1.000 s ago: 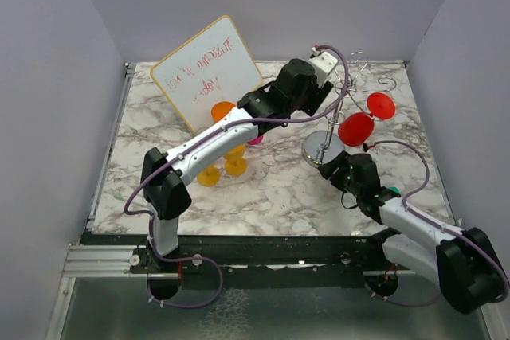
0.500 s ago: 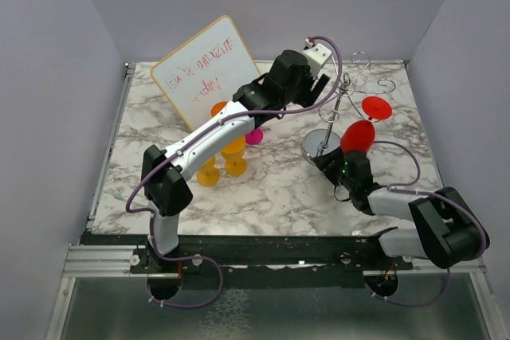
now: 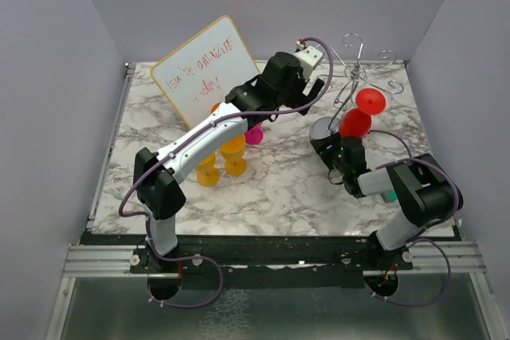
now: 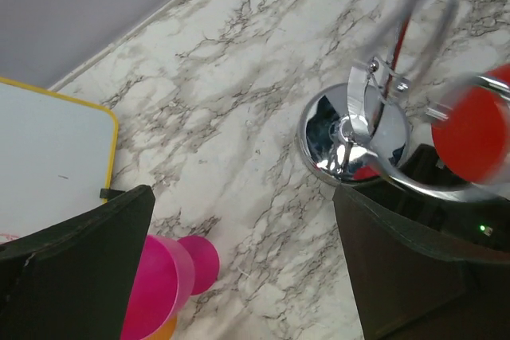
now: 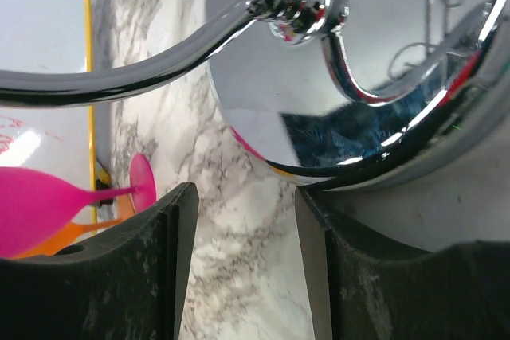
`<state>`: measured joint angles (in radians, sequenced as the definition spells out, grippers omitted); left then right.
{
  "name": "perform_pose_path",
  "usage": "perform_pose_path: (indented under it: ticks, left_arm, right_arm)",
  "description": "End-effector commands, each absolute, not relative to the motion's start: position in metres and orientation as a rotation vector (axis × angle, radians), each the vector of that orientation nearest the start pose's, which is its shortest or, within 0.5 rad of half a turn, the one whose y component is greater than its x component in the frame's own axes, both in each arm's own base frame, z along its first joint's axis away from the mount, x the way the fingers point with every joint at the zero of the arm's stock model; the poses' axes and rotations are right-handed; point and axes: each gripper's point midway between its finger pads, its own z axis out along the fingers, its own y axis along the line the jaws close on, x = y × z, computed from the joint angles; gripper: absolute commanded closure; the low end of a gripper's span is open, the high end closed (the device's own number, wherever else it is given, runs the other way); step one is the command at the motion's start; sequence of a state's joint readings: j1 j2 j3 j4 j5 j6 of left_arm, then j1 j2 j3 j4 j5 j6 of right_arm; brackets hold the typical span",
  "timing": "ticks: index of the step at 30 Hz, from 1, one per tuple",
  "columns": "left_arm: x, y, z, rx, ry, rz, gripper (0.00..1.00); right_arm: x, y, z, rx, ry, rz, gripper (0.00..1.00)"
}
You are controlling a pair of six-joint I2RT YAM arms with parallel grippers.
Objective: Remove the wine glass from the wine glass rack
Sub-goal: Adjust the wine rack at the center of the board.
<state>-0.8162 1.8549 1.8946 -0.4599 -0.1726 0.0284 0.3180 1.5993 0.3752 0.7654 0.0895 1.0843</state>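
Note:
The silver wine glass rack (image 3: 348,85) stands at the back right, and its round mirrored base (image 3: 322,128) also shows in the left wrist view (image 4: 355,134) and the right wrist view (image 5: 319,93). A red wine glass (image 3: 355,123) hangs from a scroll arm, with its foot (image 3: 370,101) uppermost. It is blurred in the left wrist view (image 4: 474,129). My left gripper (image 3: 301,99) is open and empty, above the table left of the rack (image 4: 241,193). My right gripper (image 3: 333,149) is open at the near rim of the base, with its right finger (image 5: 398,276) against the rim.
A yellow-framed whiteboard (image 3: 205,69) leans at the back left. Two orange glasses (image 3: 233,153) and a pink glass (image 3: 253,134) stand under my left arm, and the pink one shows in the left wrist view (image 4: 167,276). Grey walls enclose the table.
My right gripper has moved forward up to the rack base. The rack and the red glass have shifted towards the back. My left gripper has drawn back a little to the left.

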Motion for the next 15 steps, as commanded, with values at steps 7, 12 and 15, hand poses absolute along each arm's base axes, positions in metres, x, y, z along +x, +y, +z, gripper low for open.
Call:
perform_pose_path:
  ticks: [7, 12, 15]
  left_arm:
    - [0.377, -0.344, 0.324, 0.654, 1.856, -0.333, 0.03]
    - [0.366, -0.337, 0.326, 0.624, 1.869, -0.363, 0.03]
    - [0.355, -0.330, 0.325, 0.613, 1.880, -0.388, 0.03]
  right_arm:
    - [0.385, 0.133, 0.023, 0.865, 1.970, 0.738, 0.42]
    - [0.379, 0.134, 0.026, 0.854, 1.982, 0.755, 0.41]
    - [0.367, 0.136, 0.028, 0.837, 2.015, 0.766, 0.39]
